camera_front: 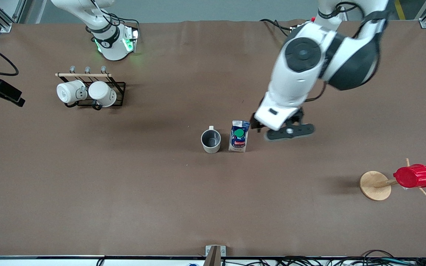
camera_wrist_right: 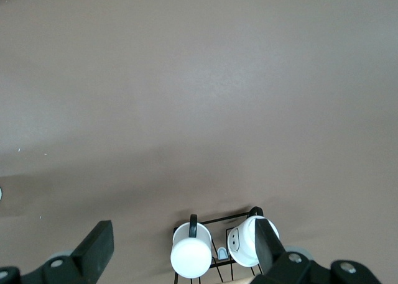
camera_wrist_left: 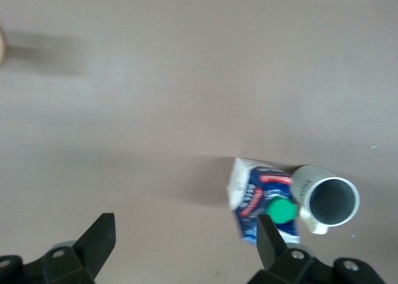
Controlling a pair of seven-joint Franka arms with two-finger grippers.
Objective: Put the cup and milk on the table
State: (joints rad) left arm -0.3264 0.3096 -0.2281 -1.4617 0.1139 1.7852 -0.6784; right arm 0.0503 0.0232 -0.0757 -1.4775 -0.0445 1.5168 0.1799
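Observation:
The cup [camera_front: 210, 140], off-white with a grey inside, stands upright on the brown table [camera_front: 124, 192] near its middle. The milk [camera_front: 239, 136], a blue-and-white carton with a green cap, stands close beside it toward the left arm's end. Both show in the left wrist view, the cup [camera_wrist_left: 329, 200] and the milk [camera_wrist_left: 264, 203] side by side. My left gripper [camera_front: 261, 127] hangs over the table just beside the milk, open and empty [camera_wrist_left: 185, 228]. My right gripper [camera_wrist_right: 181, 231] is open and empty, high over the mug rack; it shows at the left edge of the front view.
A black wire rack [camera_front: 87, 90] with two white mugs stands toward the right arm's end; it also shows in the right wrist view [camera_wrist_right: 211, 253]. A red ribbed cup [camera_front: 413, 176] lies on a wooden peg stand [camera_front: 375, 185] toward the left arm's end.

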